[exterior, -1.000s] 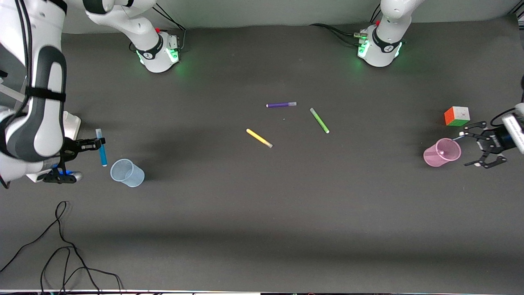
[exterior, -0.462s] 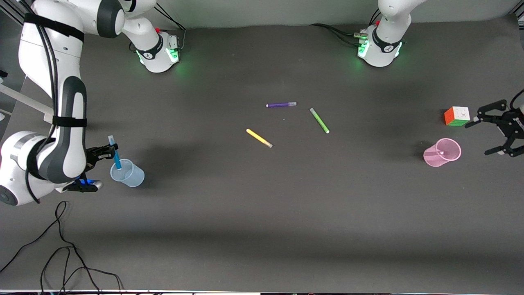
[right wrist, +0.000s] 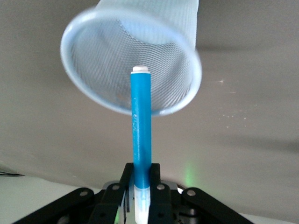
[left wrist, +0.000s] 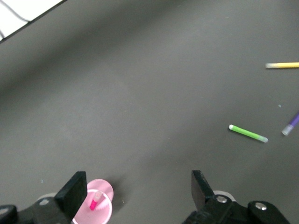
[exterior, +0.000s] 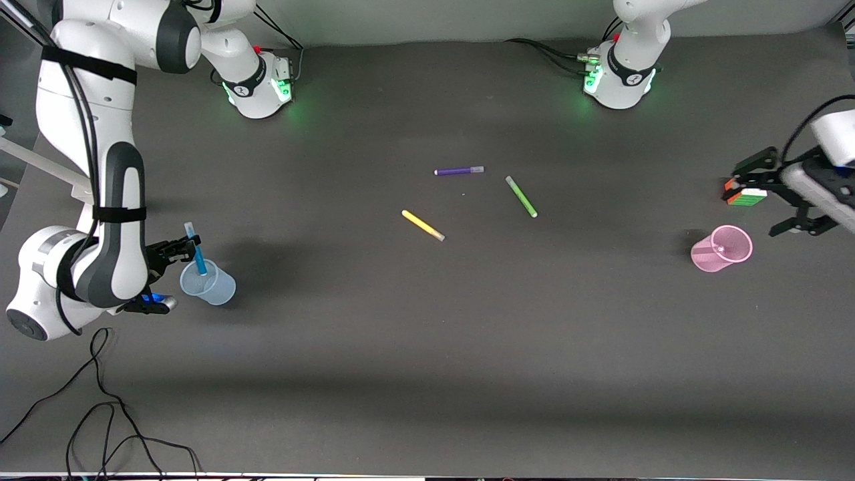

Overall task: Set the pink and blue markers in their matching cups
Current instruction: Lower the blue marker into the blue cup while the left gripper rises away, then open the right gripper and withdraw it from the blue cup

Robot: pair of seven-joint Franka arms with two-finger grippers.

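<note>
Front view, your right gripper (exterior: 182, 250) at the left edge has its jaws clamped on the blue marker (exterior: 197, 256), tip in the blue cup (exterior: 208, 283).

Left wrist view, low left, your left gripper (left wrist: 136, 190) gapes wide over the pink cup (left wrist: 100, 211) holding the pink marker (left wrist: 95, 202).

Right wrist view, center, marker over cup mouth.

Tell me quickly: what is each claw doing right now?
Left claw: open, holding nothing, over the cube.
Right claw: closed on the blue marker, over the blue cup.

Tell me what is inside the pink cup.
The pink cup holds the pink marker, standing with its pale end up. The marker's lower part and the cup's floor are veiled by the wall.
</note>
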